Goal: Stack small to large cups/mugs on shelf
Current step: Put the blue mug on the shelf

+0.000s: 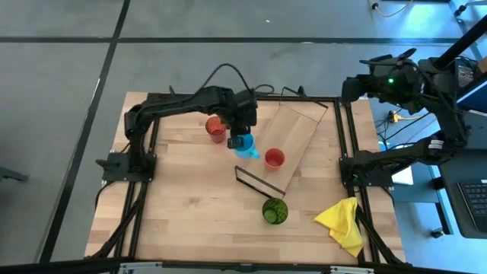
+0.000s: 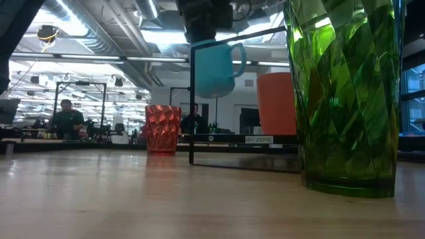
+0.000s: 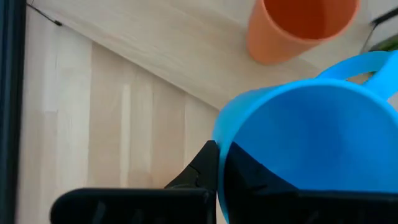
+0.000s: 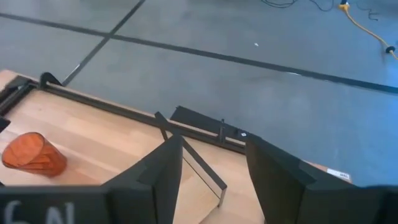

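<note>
I am holding the light-blue mug (image 1: 244, 144) in my left claw (image 1: 240, 140), one finger (image 3: 199, 171) pinching its rim wall, and the low view shows it hanging clear above the surface (image 1: 190, 205). From above it is sitting near the middle of the surface, just off the shelf's (image 1: 300, 129) long edge.

The small red-orange cup (image 1: 274, 158) is standing on the shelf at about four o'clock from the mug, close by. The orange-red tumbler (image 1: 216, 128) is on the surface at ten o'clock, and the green tumbler (image 1: 275, 211) is at five o'clock, beyond the shelf's near wire frame (image 1: 259, 183).

To do this step well, I am judging that I should carry the mug level over the plank, keeping it high enough to pass the black wire, and set it down flat beside the red-orange cup without nudging that cup. The handle (image 2: 238, 58) is sticking out sideways, so I am allowing room for it.

My right claw (image 4: 211, 171) is waiting past the surface's far right corner, fingers apart and holding nothing.
</note>
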`<state>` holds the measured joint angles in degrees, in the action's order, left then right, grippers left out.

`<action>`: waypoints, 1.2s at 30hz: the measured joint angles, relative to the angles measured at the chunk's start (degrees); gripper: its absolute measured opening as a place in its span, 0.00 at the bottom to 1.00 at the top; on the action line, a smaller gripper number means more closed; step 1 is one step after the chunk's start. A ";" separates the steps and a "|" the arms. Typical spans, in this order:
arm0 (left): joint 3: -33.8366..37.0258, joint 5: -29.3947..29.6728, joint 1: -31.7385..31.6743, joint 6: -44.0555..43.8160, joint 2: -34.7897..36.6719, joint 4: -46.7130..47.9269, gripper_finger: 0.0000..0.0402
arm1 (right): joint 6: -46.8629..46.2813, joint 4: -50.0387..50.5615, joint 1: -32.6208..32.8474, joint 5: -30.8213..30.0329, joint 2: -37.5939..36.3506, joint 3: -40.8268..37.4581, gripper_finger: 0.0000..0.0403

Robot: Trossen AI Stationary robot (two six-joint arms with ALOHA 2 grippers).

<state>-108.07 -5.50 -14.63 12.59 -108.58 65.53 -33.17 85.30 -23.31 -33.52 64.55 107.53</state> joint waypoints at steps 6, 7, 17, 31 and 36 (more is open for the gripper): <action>-0.01 0.67 1.65 2.52 -1.91 -0.55 0.00 | 0.46 -5.38 0.00 0.95 -0.07 -4.81 0.44; -0.07 0.16 1.90 2.33 -2.41 -1.36 0.00 | 0.64 -6.64 0.00 1.63 -0.10 -5.44 0.44; 0.12 -2.88 4.02 0.93 -5.69 -2.73 0.01 | 3.48 -14.34 0.01 5.13 -0.11 -7.75 0.44; 0.11 -5.88 6.61 -7.98 -9.28 -8.62 0.01 | 3.46 -14.85 -0.04 4.62 -0.35 -7.72 0.44; 0.09 -6.69 6.95 -9.77 -9.13 -9.30 0.01 | 3.46 -14.80 -0.04 4.61 -0.35 -7.72 0.44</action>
<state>-107.98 -12.19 -7.68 2.82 -117.71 56.23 -29.71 70.50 -23.35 -28.91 64.20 99.81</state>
